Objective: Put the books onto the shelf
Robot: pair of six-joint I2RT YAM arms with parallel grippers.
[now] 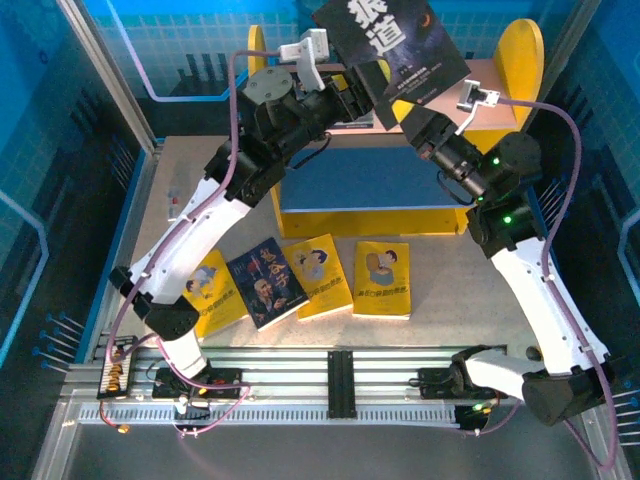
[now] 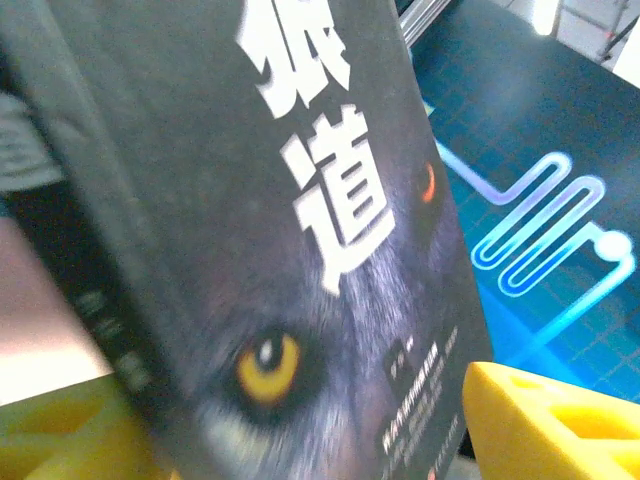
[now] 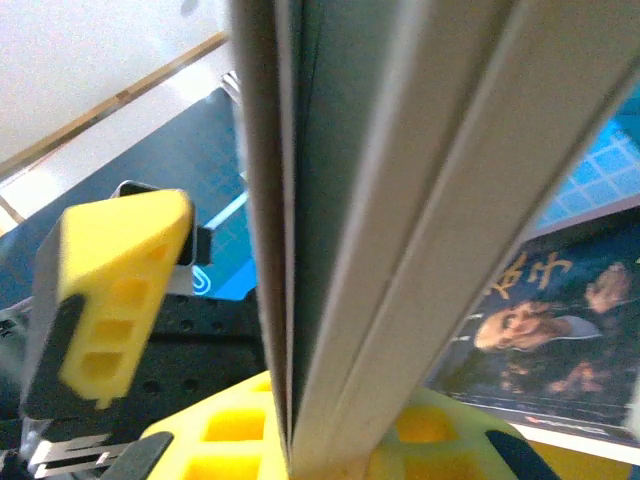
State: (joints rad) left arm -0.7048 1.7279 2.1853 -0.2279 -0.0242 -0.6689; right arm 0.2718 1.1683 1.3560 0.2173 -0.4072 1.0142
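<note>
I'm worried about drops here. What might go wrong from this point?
1. The dark wolf book hangs tilted above the shelf, pinched near its lower edge by the right gripper alone; it may pivot or slip out.
2. The left gripper, open, flanks the cover closely; pulling away may knock it.

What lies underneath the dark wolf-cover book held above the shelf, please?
Beneath the wolf-cover book, the pink upper board of the shelf shows at its right end; a dark book lying on the board is partly hidden by the wolf book.
</note>
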